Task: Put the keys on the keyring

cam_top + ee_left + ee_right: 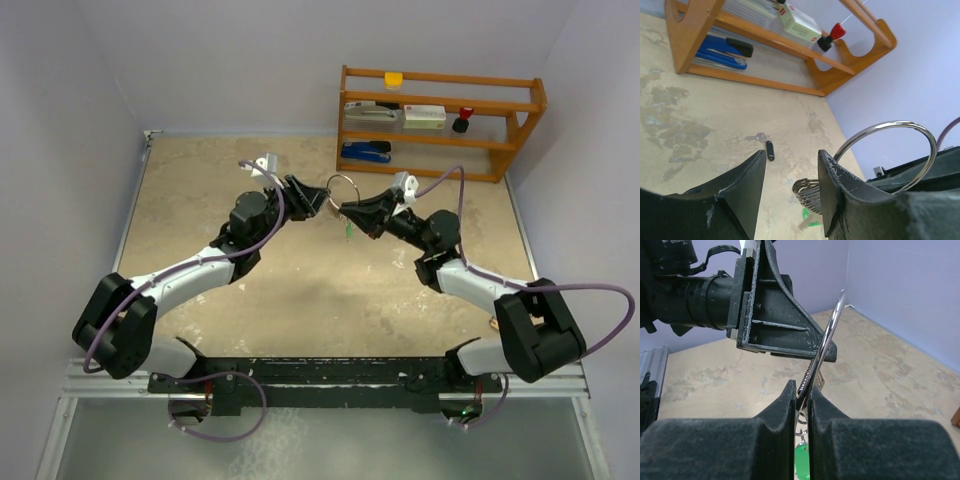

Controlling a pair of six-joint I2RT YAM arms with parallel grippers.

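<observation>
The keyring (833,325), a thin silver wire ring, is held upright above the table between the two arms (340,184). My right gripper (801,390) is shut on its lower edge, where several small silver rings (808,193) bunch together. A green-headed key (801,461) hangs below that bunch (347,232). My left gripper (791,155) stands open just beside the ring; the wire (890,125) arcs past the outer side of its right finger (832,190), and nothing sits between its jaws. A black-headed key (770,150) lies on the table with a silver key (758,136) next to it.
A wooden shelf rack (440,120) stands at the back right, holding a blue stapler (722,50), a white box (800,22) and a red-capped item (832,35). Purple walls close in the back and right sides of the tan tabletop (220,160).
</observation>
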